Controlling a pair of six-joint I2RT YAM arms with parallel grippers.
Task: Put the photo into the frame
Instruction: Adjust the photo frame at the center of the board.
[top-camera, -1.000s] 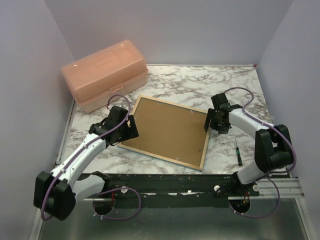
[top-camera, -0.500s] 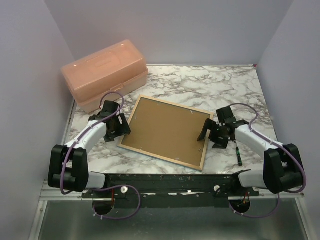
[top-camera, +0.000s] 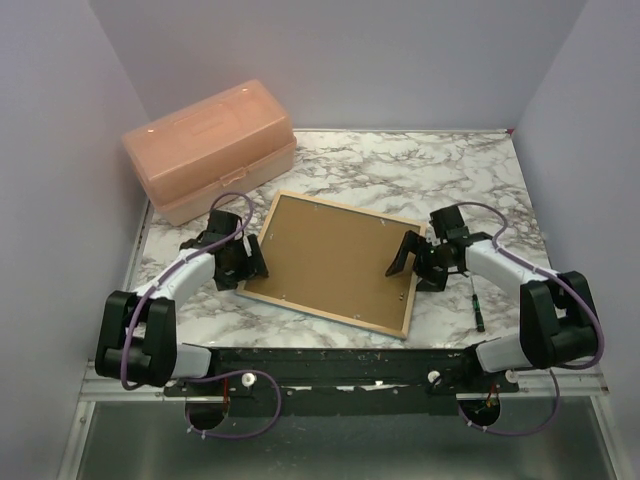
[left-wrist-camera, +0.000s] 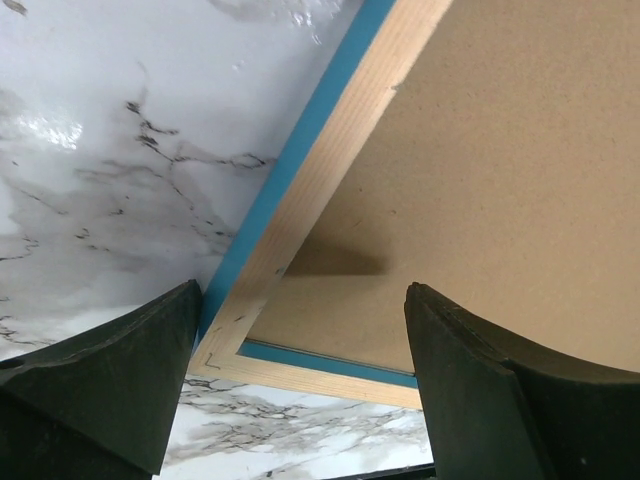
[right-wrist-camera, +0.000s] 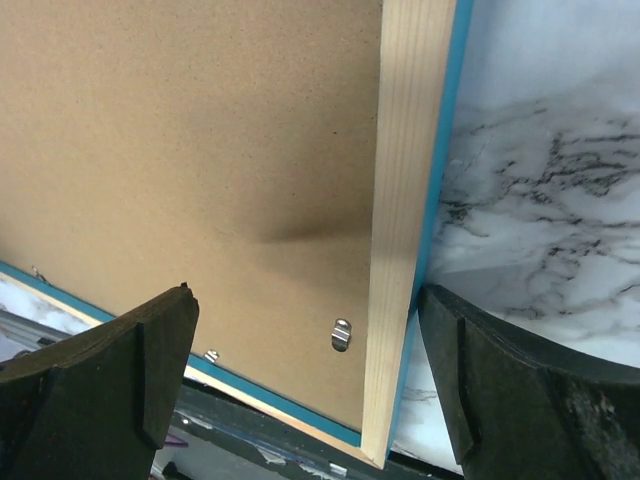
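The frame (top-camera: 322, 314) lies flat on the marble table with its light wood face up and a blue edge showing (left-wrist-camera: 330, 150). The brown backing board (top-camera: 335, 255) fills it, so the photo is hidden. My left gripper (top-camera: 248, 262) is open at the frame's near left corner, with the corner (left-wrist-camera: 230, 350) between its fingers. My right gripper (top-camera: 414, 264) is open wide astride the right rail (right-wrist-camera: 405, 200), one finger over the backing board (right-wrist-camera: 180, 150) and the other just outside the blue edge. Neither gripper holds anything.
A pink plastic box (top-camera: 210, 148) stands at the back left. To the right of the frame lies a small screwdriver (top-camera: 477, 305). Small metal tabs (right-wrist-camera: 342, 334) sit on the backing board near the right rail. Walls close in the table on three sides.
My right gripper has opened wide and moved over the frame's right rail. The left arm has come down, and its open gripper stays by the near left corner.
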